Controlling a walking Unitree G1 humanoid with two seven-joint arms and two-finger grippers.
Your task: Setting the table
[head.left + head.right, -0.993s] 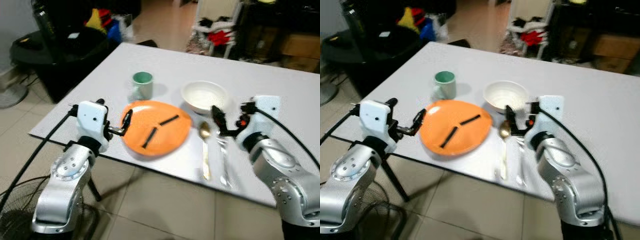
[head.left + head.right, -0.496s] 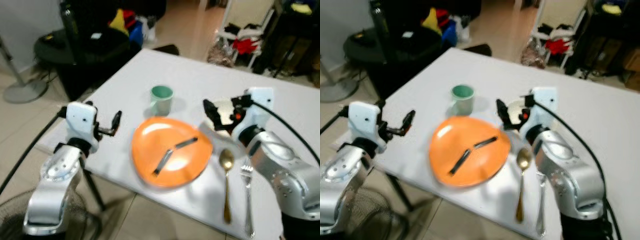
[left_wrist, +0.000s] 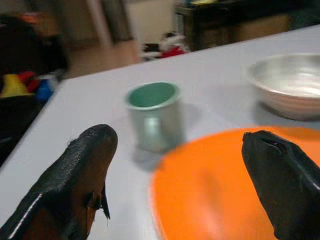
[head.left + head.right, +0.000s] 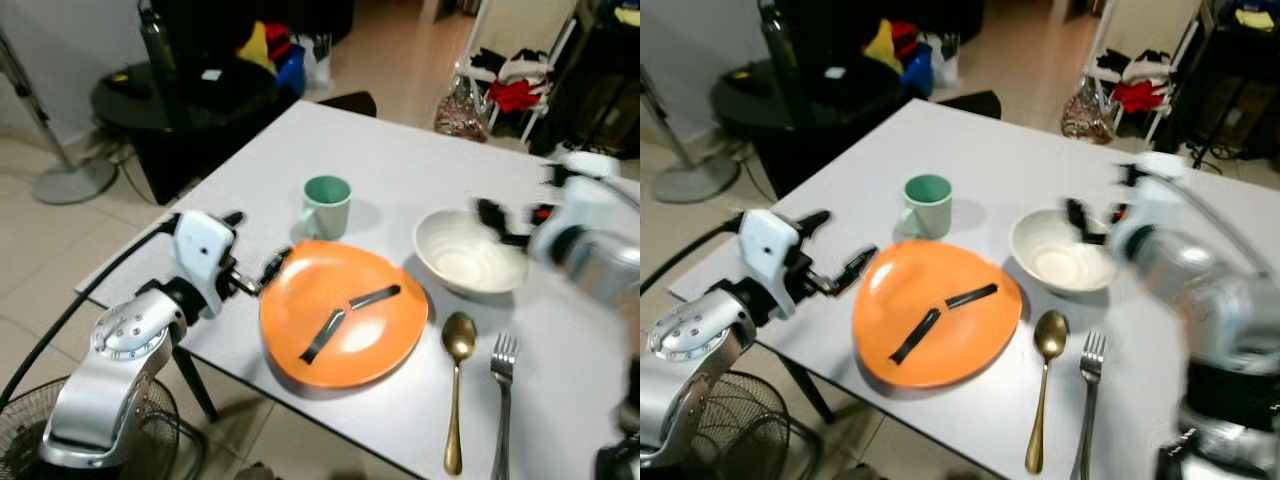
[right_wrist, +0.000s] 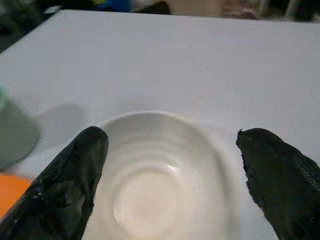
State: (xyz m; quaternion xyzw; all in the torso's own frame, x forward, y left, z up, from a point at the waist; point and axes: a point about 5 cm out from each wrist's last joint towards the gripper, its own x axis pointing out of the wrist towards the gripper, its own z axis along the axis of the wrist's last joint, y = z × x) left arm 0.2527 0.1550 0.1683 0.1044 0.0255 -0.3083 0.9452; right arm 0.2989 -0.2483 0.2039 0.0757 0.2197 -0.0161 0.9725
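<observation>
Left eye view: we see the white rectangular table (image 4: 400,150) laid with a round orange plate (image 4: 345,312), two black strips across its middle.
Setting: pale green ceramic mug (image 4: 326,206) at the plate's 11 o'clock, white ribbed bowl (image 4: 466,252) at its 2 o'clock, gold spoon (image 4: 457,389) and silver fork (image 4: 501,400) side by side at its 3 to 4 o'clock.
Left gripper (image 4: 255,272): at the plate's 9 o'clock rim, well above it; half a second ago it hung clear of the plate over bare table.
Right eye view: the right gripper (image 4: 1092,216), blurred with motion, has moved across from the plate's edge to the bowl's right rim.
Left wrist view: black fingers (image 3: 85,165) spread wide and empty, mug and plate edge between them.
Right wrist view: fingers (image 5: 75,175) wide and empty, straddling the bowl from above.
Change: the camera has swung too, so we judge the dishes themselves unmoved.
Meaning: we judge the setting nearly complete, with the right arm lining up on the bowl, perhaps to reposition it.
</observation>
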